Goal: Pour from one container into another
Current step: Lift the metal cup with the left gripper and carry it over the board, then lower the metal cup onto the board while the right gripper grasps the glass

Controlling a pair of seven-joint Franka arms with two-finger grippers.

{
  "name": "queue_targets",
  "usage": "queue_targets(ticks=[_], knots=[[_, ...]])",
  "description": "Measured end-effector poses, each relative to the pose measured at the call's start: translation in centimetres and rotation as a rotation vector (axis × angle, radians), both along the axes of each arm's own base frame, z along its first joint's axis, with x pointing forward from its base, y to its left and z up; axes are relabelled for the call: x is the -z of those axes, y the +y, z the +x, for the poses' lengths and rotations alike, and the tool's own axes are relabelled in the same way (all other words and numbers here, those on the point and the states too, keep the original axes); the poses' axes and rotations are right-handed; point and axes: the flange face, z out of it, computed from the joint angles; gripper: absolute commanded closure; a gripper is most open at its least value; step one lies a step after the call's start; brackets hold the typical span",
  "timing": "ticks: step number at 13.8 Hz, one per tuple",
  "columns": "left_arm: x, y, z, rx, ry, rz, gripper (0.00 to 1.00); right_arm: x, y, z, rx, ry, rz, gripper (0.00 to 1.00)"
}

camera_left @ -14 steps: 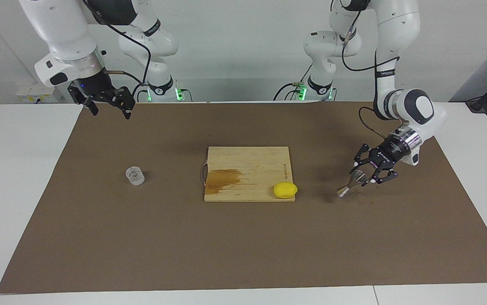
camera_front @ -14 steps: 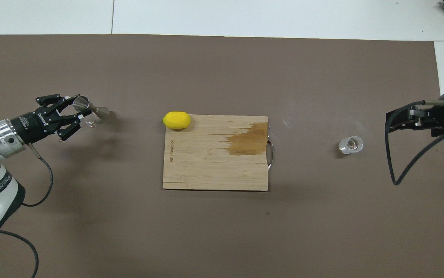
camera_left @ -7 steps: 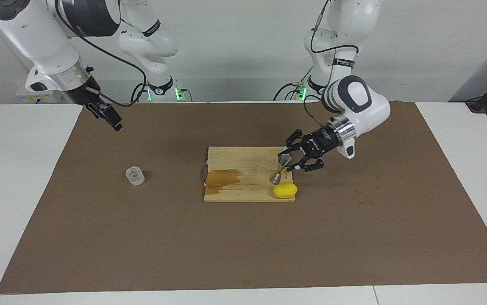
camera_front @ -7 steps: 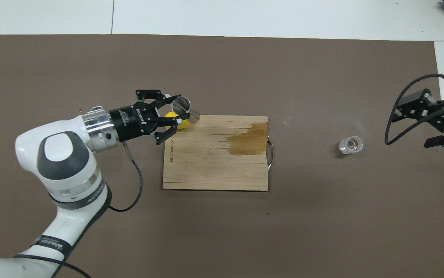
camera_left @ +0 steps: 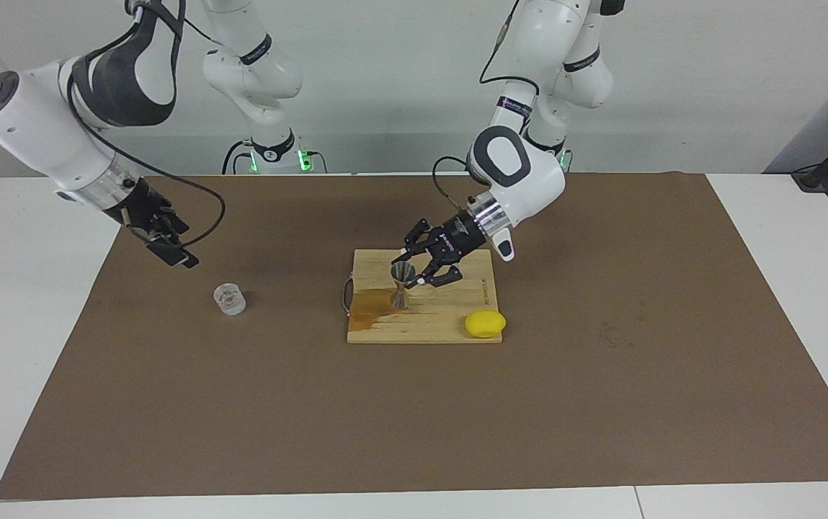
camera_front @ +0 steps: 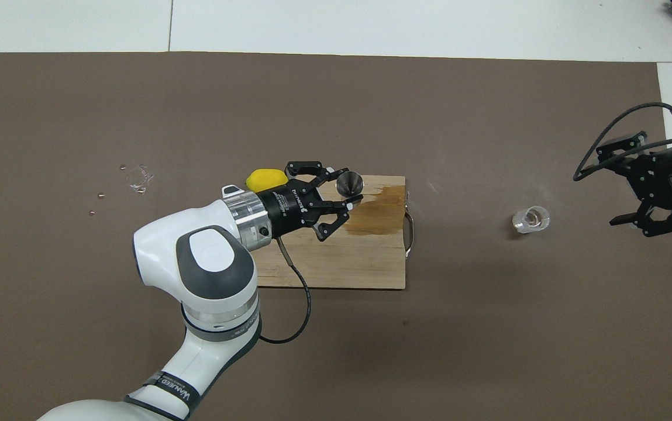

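**Jigger held upright above the board, glass cup waits apart**

The left gripper [camera_left: 412, 276] has its fingers clamped on the narrow waist of the metal jigger [camera_left: 402, 286], which is held upright with its base well above the wooden cutting board [camera_left: 450, 317], over the edge of a dark wet stain [camera_left: 377, 305] in the wood. In the overhead view the jigger's [camera_front: 350, 183] open mouth faces up beside the left gripper [camera_front: 344, 199]. A yellow lemon [camera_left: 485, 324] sits on the board's corner toward the left arm's end of the table, apart from the jigger (the arm's wrist half covers it from above).

The clear glass cup [camera_left: 229, 299] stands upright on the brown mat [camera_left: 601, 404], well apart from the board, toward the right arm's end of the table. The right gripper [camera_front: 651, 219] hangs in the air near the cup with its fingers spread wide and nothing between them; it is not touching the cup [camera_front: 531, 219].

A small wet ring mark [camera_front: 138, 177] shows on the mat toward the left arm's end.
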Motion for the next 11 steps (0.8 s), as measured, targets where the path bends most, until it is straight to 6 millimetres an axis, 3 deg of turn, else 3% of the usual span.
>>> queue_targets(ticks=[4, 7, 11], knots=[[1.7, -1.7, 0.3, 0.03, -0.013, 0.024, 1.0, 7.6, -3.9, 1.3, 0.182, 0.066, 0.118, 0.0], [1.8, -2.8, -0.5, 0.066, -0.049, 0.033, 1.0, 11.3, -5.1, 0.5, 0.352, 0.096, 0.187, 0.0], [2.3, -2.8, -0.5, 0.068, -0.046, 0.04, 1.0, 14.3, -5.1, -1.1, 0.391, 0.136, 0.216, 0.0]])
